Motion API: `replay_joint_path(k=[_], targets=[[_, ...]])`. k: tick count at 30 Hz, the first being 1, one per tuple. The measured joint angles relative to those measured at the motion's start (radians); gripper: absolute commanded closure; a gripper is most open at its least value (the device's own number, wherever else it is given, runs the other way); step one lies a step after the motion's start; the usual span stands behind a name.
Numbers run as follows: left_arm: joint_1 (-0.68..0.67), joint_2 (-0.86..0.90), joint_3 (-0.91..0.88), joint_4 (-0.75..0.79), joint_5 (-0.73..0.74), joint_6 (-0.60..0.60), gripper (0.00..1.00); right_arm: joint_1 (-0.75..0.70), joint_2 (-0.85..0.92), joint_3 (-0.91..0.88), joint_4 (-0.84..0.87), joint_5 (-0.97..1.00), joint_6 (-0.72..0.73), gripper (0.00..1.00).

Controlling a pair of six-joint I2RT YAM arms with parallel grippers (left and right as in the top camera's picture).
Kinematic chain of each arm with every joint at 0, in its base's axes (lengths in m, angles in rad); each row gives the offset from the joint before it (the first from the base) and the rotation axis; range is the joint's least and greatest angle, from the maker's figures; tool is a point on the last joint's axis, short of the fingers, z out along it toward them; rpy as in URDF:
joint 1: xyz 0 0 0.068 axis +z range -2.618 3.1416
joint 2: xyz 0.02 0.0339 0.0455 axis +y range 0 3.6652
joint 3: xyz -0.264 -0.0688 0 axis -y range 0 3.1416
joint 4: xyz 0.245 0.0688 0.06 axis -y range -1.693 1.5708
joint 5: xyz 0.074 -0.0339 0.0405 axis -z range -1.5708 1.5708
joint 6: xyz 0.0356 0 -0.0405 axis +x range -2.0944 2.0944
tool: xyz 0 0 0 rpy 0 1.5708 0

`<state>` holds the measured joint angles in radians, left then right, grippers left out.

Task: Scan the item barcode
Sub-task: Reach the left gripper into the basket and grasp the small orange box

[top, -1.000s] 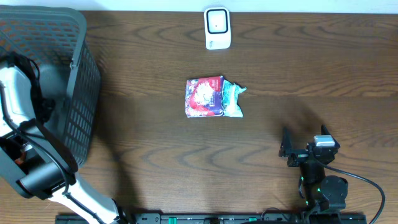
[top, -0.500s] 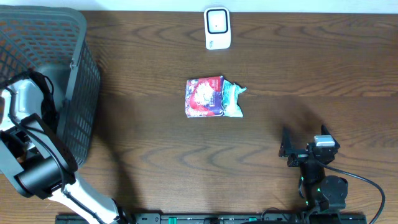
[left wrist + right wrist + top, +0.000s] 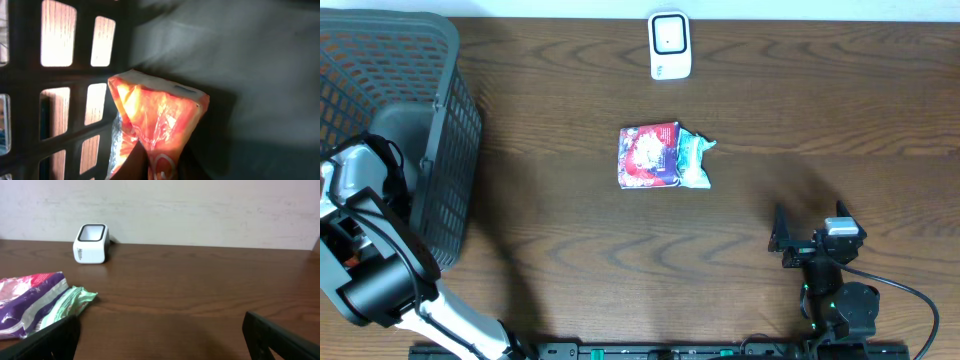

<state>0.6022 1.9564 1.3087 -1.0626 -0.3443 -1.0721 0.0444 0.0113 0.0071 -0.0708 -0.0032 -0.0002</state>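
The left fingers [image 3: 161,169] are inside the dark plastic basket [image 3: 450,150] at the left end of the bench [image 3: 820,110], pressed together on the lower edge of the orange packet [image 3: 160,120]. The packet stands up from the grip beside the basket's slotted wall. The right fingers [image 3: 162,337] are spread wide, hold nothing, and sit well above the bench near its front right. The white scanner [image 3: 669,45] stands upright at the far edge of the bench. A red and purple packet [image 3: 648,156] and a green packet [image 3: 693,160] lie touching at the centre of the bench.
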Motion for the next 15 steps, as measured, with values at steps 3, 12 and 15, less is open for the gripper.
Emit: replay_joint_path(k=[3, 12, 15], targets=[[0.005, -0.005, 0.005, -0.002, 0.016, 0.013, 0.92, 0.000, 0.000, 0.000, 0.000, 0.000, 0.000, 0.01], [0.014, -0.135, 0.156, 0.103, 0.306, 0.198, 0.92, 0.000, 0.000, 0.000, 0.000, 0.000, 0.000, 0.01], [0.011, -0.280, 0.193, 0.238, 0.423, 0.272, 0.93, 0.000, 0.000, 0.000, 0.000, 0.000, 0.000, 0.01]])
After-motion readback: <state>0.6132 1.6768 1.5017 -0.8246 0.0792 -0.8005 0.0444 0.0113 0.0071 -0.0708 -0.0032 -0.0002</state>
